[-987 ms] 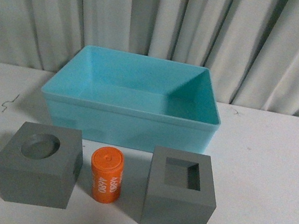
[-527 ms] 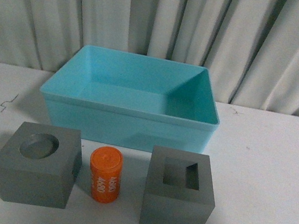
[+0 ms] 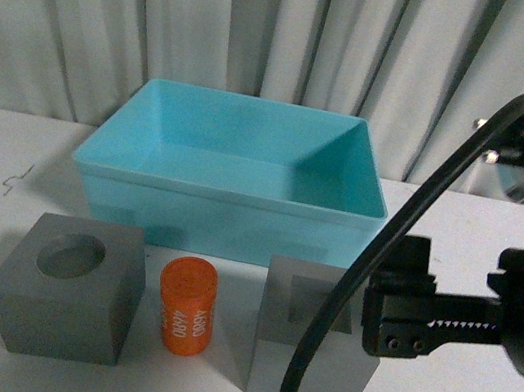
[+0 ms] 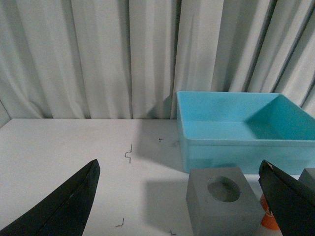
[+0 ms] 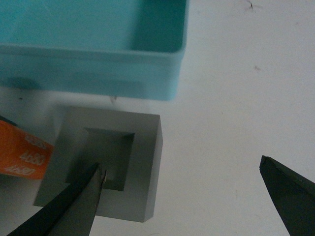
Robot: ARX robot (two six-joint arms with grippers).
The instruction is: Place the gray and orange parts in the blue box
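Front view, layout: the blue box [image 3: 226,225] sits at centre frame on the white table [image 3: 477,244], in front of a pleated curtain [image 3: 83,2]. Its long axis runs left to right across the frame and its open side faces up; the interior shows nothing inside.

Three parts form a row along the lower edge, just in front of the box:
- Lower left: the gray cube with round recess [image 3: 63,288], recess facing up.
- Lower centre: the orange cylinder [image 3: 186,305], upright, long axis vertical, flat end up. Its white digits run sideways down the wall. It stands between the two cubes and apart from both.
- Lower centre-right: the gray cube with square recess [image 3: 337,377], recess facing up.

Right gripper [image 3: 393,316]: enters from the right edge and points toward frame left, level with the top of the square-recess cube. A black cable [image 3: 345,302] curves across that cube. In the right wrist view the fingers [image 5: 74,206] are spread wide. One tip lies over the edge of the square recess and the other is over bare table well to the side. Contact with the cube cannot be determined. Nothing is grasped.

Left gripper [image 4: 177,201]: seen only in the left wrist view, fingers spread wide, holding nothing. The round-recess cube lies ahead of it and apart from both fingers.
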